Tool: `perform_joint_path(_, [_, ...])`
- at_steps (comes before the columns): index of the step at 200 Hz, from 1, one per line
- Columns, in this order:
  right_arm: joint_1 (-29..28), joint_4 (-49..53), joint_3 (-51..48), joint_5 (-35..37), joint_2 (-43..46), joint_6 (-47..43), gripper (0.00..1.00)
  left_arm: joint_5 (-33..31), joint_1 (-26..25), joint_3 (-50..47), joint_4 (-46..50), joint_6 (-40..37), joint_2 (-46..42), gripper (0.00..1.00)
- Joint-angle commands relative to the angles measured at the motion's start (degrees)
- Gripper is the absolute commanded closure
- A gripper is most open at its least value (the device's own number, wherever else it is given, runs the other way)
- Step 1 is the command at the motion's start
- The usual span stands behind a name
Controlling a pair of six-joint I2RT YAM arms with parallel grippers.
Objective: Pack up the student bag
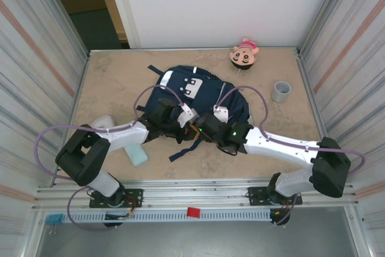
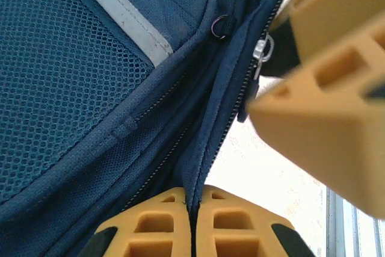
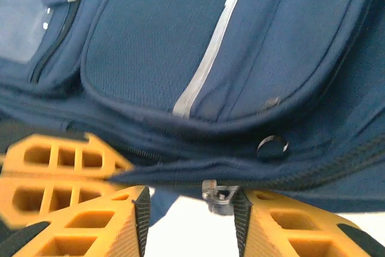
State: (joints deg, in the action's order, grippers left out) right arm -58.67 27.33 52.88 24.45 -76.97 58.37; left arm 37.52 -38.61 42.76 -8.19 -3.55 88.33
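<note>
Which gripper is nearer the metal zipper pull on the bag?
Right. The right gripper has the zipper pull between its parted fingers, close against one. The left gripper is shut on the bag at its zipper edge, farther along from the pull.

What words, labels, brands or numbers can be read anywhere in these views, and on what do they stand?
None can be read.
White patch on the student bag: small dark marks, too small to read.
Grey patch on the bag: blurred, no text made out.
Red tag: no lettering made out.
</note>
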Motion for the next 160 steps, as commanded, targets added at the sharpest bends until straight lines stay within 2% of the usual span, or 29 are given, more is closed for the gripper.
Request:
perform_joint_path(1, [2.77,-3.59,-0.81,2.0,-1.32,0.22,0.61,4.61,-0.2,1.62,-1.42,1.33,-0.44,1.0])
perform_joint_path(31, [3.94,2.49,0.51,3.89,-2.45,0.68,0.68,3.76,-0.16,1.97,-0.27,0.58,-0.78,1.0])
perform_joint_path(63, [4.05,8.62,0.37,5.55,-2.05,1.84,0.81,2.85,-0.15,2.62,1.47,-0.47,-1.18,1.0])
perform_joint_path(107, [4.7,10.96,-0.06,6.11,-0.89,1.31,0.92,2.24,-0.19,2.68,2.29,-1.04,-1.53,1.0])
perform_joint_path(160, [6.39,18.22,2.2,7.84,-2.2,1.01,0.92,0.28,-0.18,2.87,4.62,-2.51,-2.71,1.0])
